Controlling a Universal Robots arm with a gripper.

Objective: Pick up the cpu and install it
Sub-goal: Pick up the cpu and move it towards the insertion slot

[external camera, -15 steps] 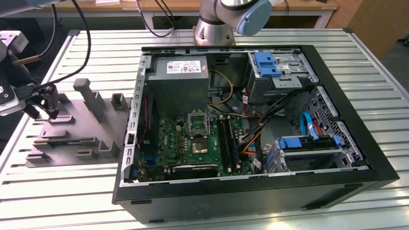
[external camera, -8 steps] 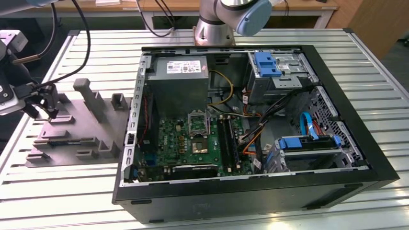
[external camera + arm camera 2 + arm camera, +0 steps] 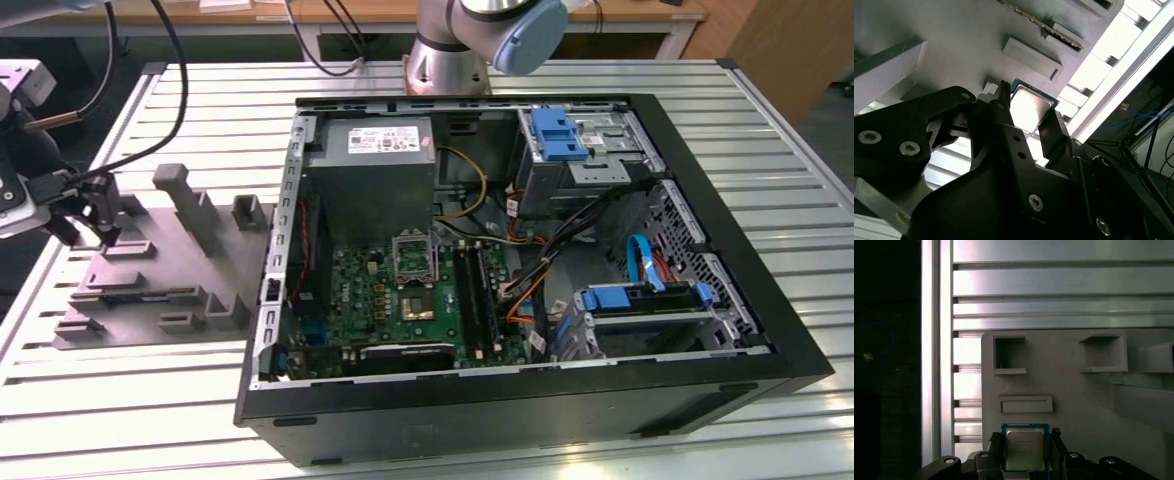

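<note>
The cpu (image 3: pixel 1025 449) is a small square chip with a silvery top and a thin green edge. It sits between my gripper's two black fingers (image 3: pixel 994 444), which press on its opposite sides in both wrist views. Under it is the grey fixture plate (image 3: pixel 1074 390). The second wrist view has the cpu (image 3: pixel 1030 106) shining between the fingers. In the exterior view my gripper (image 3: pixel 87 232) is low over the plate's (image 3: pixel 174 270) end at the exterior view's left. The open computer case (image 3: pixel 721 330) holds a green motherboard (image 3: pixel 360 290) with a metal-framed socket (image 3: pixel 414 255).
The fixture plate carries raised blocks (image 3: pixel 187 200) and pockets (image 3: pixel 1010 355). Slatted aluminium table (image 3: pixel 134 400) runs under everything. The arm's base (image 3: pixel 447 60) stands behind the case. Cables (image 3: pixel 587 230), drive bays (image 3: pixel 641 300) and a power supply (image 3: pixel 387 150) crowd the case.
</note>
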